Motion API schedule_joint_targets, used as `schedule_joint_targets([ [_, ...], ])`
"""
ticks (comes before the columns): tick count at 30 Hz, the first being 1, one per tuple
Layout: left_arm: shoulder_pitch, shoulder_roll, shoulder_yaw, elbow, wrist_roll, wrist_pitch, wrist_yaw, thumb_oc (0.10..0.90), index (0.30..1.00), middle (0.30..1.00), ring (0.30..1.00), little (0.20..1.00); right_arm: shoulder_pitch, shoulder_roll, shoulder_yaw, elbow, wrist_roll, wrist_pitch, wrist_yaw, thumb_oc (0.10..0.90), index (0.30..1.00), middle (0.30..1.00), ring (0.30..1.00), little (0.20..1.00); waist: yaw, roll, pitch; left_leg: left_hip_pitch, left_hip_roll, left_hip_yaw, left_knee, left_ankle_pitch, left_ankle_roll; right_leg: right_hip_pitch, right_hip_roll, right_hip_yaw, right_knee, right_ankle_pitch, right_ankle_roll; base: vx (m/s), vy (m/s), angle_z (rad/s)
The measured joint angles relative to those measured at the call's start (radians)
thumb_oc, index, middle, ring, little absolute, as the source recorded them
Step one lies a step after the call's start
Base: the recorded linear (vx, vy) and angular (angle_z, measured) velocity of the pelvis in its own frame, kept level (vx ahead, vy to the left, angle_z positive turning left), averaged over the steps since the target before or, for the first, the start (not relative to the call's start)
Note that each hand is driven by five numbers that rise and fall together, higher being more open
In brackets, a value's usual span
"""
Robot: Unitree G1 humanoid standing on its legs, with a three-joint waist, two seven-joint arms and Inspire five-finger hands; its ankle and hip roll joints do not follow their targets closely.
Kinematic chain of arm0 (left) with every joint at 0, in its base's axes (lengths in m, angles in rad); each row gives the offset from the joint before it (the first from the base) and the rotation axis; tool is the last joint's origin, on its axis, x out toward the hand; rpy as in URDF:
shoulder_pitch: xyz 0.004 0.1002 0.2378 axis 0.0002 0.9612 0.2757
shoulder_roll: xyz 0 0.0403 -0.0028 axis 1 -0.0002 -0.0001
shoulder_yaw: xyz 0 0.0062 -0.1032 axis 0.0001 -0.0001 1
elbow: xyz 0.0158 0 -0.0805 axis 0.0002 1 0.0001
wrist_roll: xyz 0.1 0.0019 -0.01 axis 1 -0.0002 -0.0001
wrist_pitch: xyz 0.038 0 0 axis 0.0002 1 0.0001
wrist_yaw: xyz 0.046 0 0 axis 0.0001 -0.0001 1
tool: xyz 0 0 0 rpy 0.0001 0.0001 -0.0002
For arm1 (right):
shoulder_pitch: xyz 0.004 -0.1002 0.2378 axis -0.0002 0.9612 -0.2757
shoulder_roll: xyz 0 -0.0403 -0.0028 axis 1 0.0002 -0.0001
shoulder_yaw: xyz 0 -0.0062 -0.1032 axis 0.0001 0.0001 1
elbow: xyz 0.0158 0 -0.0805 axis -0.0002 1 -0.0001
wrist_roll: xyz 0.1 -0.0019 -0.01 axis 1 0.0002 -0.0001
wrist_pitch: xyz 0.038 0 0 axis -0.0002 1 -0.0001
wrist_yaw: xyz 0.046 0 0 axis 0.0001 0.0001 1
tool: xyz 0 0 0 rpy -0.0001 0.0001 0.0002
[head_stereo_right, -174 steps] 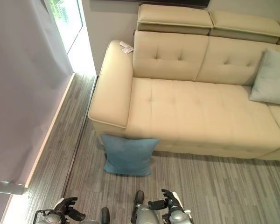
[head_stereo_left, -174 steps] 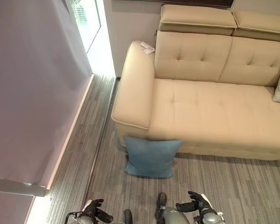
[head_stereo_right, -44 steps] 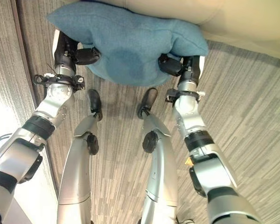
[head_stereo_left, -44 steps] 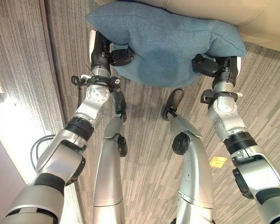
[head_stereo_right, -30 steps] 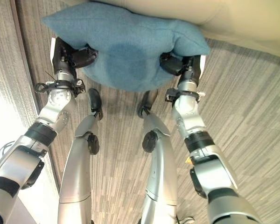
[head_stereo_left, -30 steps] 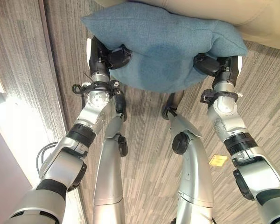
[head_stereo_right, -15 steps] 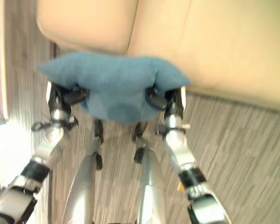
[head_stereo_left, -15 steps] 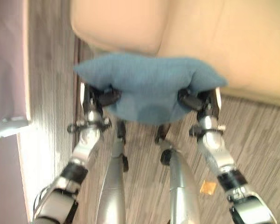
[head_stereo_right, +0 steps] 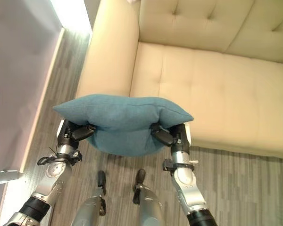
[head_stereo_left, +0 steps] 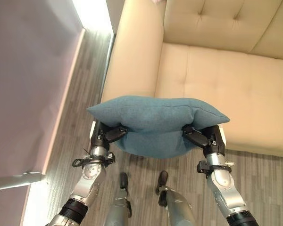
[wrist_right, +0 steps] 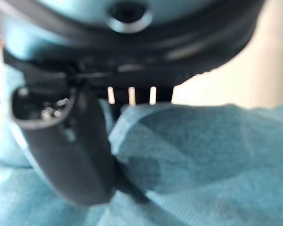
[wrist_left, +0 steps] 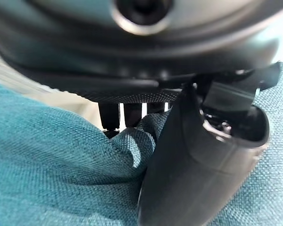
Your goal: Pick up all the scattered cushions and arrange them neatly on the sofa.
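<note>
- Grey striped wood-look floor [head_stereo_left: 85,89] runs along the sofa's end; a pale lilac curtain [head_stereo_left: 28,80] hangs on the robot's left, with a bright strip of light at its foot.
- Cream upholstered sofa [head_stereo_left: 217,84] lies ahead: rounded armrest [head_stereo_left: 132,56] at its near end, tufted back cushions [head_stereo_left: 212,23] behind, wide seat to the right.
- Teal cushion [head_stereo_left: 155,120] is off the floor, held between both hands in front of the sofa's armrest and the seat's front edge. It sags a little in the middle, with its corners jutting out past each hand.
- Left hand [head_stereo_left: 106,134] grips the cushion's left end. The left wrist view shows its thumb [wrist_left: 198,169] pressed into the teal fabric, which bunches up against the fingers [wrist_left: 111,117] behind it: clamped on the cushion.
- Right hand [head_stereo_left: 205,137] grips the cushion's right end. In the right wrist view the thumb [wrist_right: 75,141] bears on the cloth and a fold of the cushion [wrist_right: 193,155] is pinched against the fingers: clamped likewise.
- Both hands sit at about the same height, so the cushion hangs roughly level.
- Cushion overlaps the sofa's front in the head views; whether it touches the sofa cannot be told.
</note>
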Motion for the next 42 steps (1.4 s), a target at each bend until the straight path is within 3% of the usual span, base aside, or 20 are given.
schedule_joint_targets([
  [4, 0.039, -0.010, 0.000, -0.001, 0.028, 0.000, -0.010, 0.400, 0.300, 0.300, 0.300, 0.300, 0.050, -0.009, -0.014, -0.031, -0.038, 0.017, 0.014, 0.400, 0.300, 0.300, 0.300, 0.300, 0.001, 0.019, -0.069, 0.059, 0.005, 0.002, -0.021, -0.002, -0.001, 0.081, 0.023, -0.002, -0.073, 0.014, 0.012, 0.08, -0.042, -0.01],
  [9, 0.071, -0.011, -0.003, -0.004, 0.037, 0.011, -0.010, 0.400, 0.300, 0.300, 0.300, 0.300, 0.090, -0.012, -0.026, -0.042, -0.051, 0.023, 0.024, 0.400, 0.300, 0.300, 0.300, 0.300, 0.000, 0.019, -0.103, 0.107, 0.012, 0.007, -0.021, -0.005, -0.006, 0.144, 0.043, 0.000, -0.111, 0.014, 0.012, 0.05, -0.061, -0.03],
  [18, 0.102, -0.039, -0.025, -0.004, 0.054, 0.042, -0.010, 0.400, 0.300, 0.300, 0.300, 0.300, 0.152, -0.013, -0.044, -0.042, -0.058, 0.024, 0.029, 0.400, 0.300, 0.300, 0.300, 0.300, -0.016, 0.009, -0.128, 0.129, 0.038, 0.021, -0.002, -0.006, -0.005, 0.165, 0.069, 0.022, -0.122, 0.018, 0.006, -0.02, -0.019, -0.08],
  [20, 0.104, -0.039, -0.025, -0.002, 0.055, 0.042, -0.010, 0.400, 0.300, 0.300, 0.300, 0.300, 0.152, -0.013, -0.042, -0.041, -0.065, 0.025, 0.029, 0.400, 0.300, 0.300, 0.300, 0.300, -0.013, -0.011, -0.137, 0.073, 0.022, -0.025, 0.058, -0.007, -0.006, 0.128, 0.058, 0.052, -0.112, 0.021, -0.002, -0.03, 0.014, -0.25],
  [22, 0.106, -0.049, -0.031, 0.013, 0.054, 0.046, -0.010, 0.400, 0.300, 0.300, 0.300, 0.300, 0.153, -0.029, -0.044, -0.038, -0.068, 0.032, 0.029, 0.400, 0.300, 0.300, 0.300, 0.300, -0.007, -0.011, -0.138, 0.055, 0.013, -0.078, 0.088, -0.012, -0.011, 0.109, 0.056, 0.094, -0.103, 0.026, -0.001, 0.02, 0.098, -0.30],
  [24, 0.107, -0.051, -0.034, 0.013, 0.054, 0.050, -0.010, 0.400, 0.300, 0.300, 0.300, 0.300, 0.151, -0.035, -0.046, -0.037, -0.069, 0.033, 0.028, 0.400, 0.300, 0.300, 0.300, 0.300, -0.019, -0.029, -0.139, 0.027, -0.030, -0.161, 0.119, -0.049, -0.004, 0.085, 0.038, 0.149, -0.103, 0.040, -0.007, 0.02, 0.074, -0.41],
  [25, 0.111, -0.050, -0.032, 0.013, 0.054, 0.050, -0.010, 0.400, 0.300, 0.300, 0.300, 0.300, 0.147, -0.038, -0.045, -0.037, -0.070, 0.035, 0.029, 0.400, 0.300, 0.300, 0.300, 0.300, -0.001, -0.030, -0.143, 0.037, -0.048, -0.177, 0.104, -0.056, 0.003, 0.070, 0.039, 0.176, -0.101, 0.046, 0.000, 0.09, 0.184, -0.80],
  [27, 0.111, -0.049, -0.033, 0.013, 0.054, 0.057, -0.011, 0.400, 0.300, 0.300, 0.300, 0.300, 0.150, -0.035, -0.046, -0.038, -0.070, 0.045, 0.030, 0.400, 0.300, 0.300, 0.300, 0.300, -0.036, -0.010, -0.155, 0.052, -0.045, -0.152, 0.083, -0.100, 0.009, 0.061, 0.059, 0.204, -0.114, 0.072, 0.016, 0.10, 0.293, -0.71],
  [30, 0.112, -0.029, -0.029, 0.013, 0.054, 0.059, -0.017, 0.400, 0.300, 0.300, 0.300, 0.300, 0.147, -0.013, -0.041, -0.038, -0.072, 0.052, 0.034, 0.400, 0.300, 0.300, 0.300, 0.300, -0.020, -0.043, -0.160, 0.103, -0.077, -0.022, 0.045, -0.114, 0.039, 0.036, 0.041, 0.331, -0.132, 0.111, 0.045, 0.00, 0.165, -1.15],
  [31, 0.112, -0.024, -0.031, 0.012, 0.055, 0.060, -0.024, 0.400, 0.300, 0.300, 0.300, 0.300, 0.150, -0.004, -0.042, -0.038, -0.074, 0.053, 0.034, 0.400, 0.300, 0.300, 0.300, 0.300, -0.039, -0.050, -0.161, 0.104, -0.094, 0.002, 0.057, -0.118, 0.057, 0.034, 0.026, 0.357, -0.138, 0.127, 0.058, -0.02, 0.239, -1.30],
  [32, 0.117, -0.023, -0.030, 0.011, 0.055, 0.060, -0.027, 0.400, 0.300, 0.300, 0.300, 0.300, 0.151, 0.005, -0.042, -0.037, -0.075, 0.058, 0.033, 0.400, 0.300, 0.300, 0.300, 0.300, -0.032, -0.051, -0.163, 0.134, -0.104, 0.054, 0.025, -0.116, 0.070, 0.025, 0.015, 0.364, -0.136, 0.120, 0.088, -0.01, 0.106, -0.88],
  [33, 0.114, -0.014, -0.030, 0.010, 0.055, 0.061, -0.027, 0.400, 0.300, 0.300, 0.300, 0.300, 0.158, 0.015, -0.038, -0.037, -0.076, 0.059, 0.034, 0.400, 0.300, 0.300, 0.300, 0.300, -0.046, -0.062, -0.165, 0.138, -0.129, 0.075, 0.033, -0.122, 0.077, 0.020, 0.005, 0.365, -0.139, 0.127, 0.092, -0.02, 0.154, -0.81],
  [35, 0.118, 0.011, -0.024, 0.005, 0.055, 0.061, -0.029, 0.400, 0.300, 0.300, 0.300, 0.300, 0.158, 0.015, -0.022, -0.036, -0.077, 0.063, 0.034, 0.400, 0.300, 0.300, 0.300, 0.300, -0.036, -0.081, -0.168, 0.141, -0.128, 0.130, 0.036, -0.128, 0.081, -0.015, -0.008, 0.364, -0.109, 0.127, 0.104, -0.02, 0.097, -0.72],
  [37, 0.119, 0.039, -0.022, 0.006, 0.054, 0.063, -0.029, 0.400, 0.300, 0.300, 0.300, 0.300, 0.155, 0.015, -0.003, -0.037, -0.078, 0.065, 0.038, 0.400, 0.300, 0.300, 0.300, 0.300, -0.029, -0.101, -0.169, 0.144, -0.145, 0.169, 0.040, -0.137, 0.086, -0.035, -0.008, 0.390, -0.110, 0.178, 0.086, -0.01, 0.019, -0.83],
  [39, 0.125, 0.049, -0.012, 0.006, 0.054, 0.063, -0.029, 0.400, 0.300, 0.300, 0.300, 0.300, 0.154, 0.014, 0.014, -0.036, -0.078, 0.068, 0.049, 0.400, 0.300, 0.300, 0.300, 0.300, -0.019, -0.109, -0.167, 0.156, -0.140, 0.221, 0.026, -0.139, 0.088, -0.030, -0.009, 0.384, -0.158, 0.193, 0.111, 0.01, -0.040, -0.68],
  [40, 0.129, 0.049, -0.007, 0.006, 0.054, 0.063, -0.029, 0.400, 0.300, 0.300, 0.300, 0.300, 0.154, 0.014, 0.016, -0.035, -0.078, 0.071, 0.055, 0.400, 0.300, 0.300, 0.300, 0.300, -0.022, -0.108, -0.167, 0.162, -0.134, 0.243, 0.020, -0.138, 0.087, -0.031, -0.011, 0.350, -0.174, 0.162, 0.109, 0.05, -0.073, -0.80],
  [41, 0.141, 0.045, 0.006, 0.005, 0.054, 0.063, -0.030, 0.400, 0.300, 0.300, 0.300, 0.300, 0.154, 0.015, 0.026, -0.031, -0.078, 0.073, 0.059, 0.400, 0.300, 0.300, 0.300, 0.300, 0.006, -0.097, -0.165, 0.177, -0.100, 0.285, 0.011, -0.140, 0.084, -0.034, -0.011, 0.243, -0.151, 0.125, 0.102, 0.04, -0.047, -0.74],
  [42, 0.147, 0.046, 0.007, 0.005, 0.054, 0.063, -0.030, 0.400, 0.300, 0.300, 0.300, 0.300, 0.157, 0.015, 0.030, -0.030, -0.078, 0.075, 0.061, 0.400, 0.300, 0.300, 0.300, 0.300, 0.008, -0.096, -0.164, 0.180, -0.084, 0.292, 0.011, -0.140, 0.080, -0.032, -0.013, 0.204, -0.125, 0.123, 0.103, 0.10, -0.090, -0.71],
])
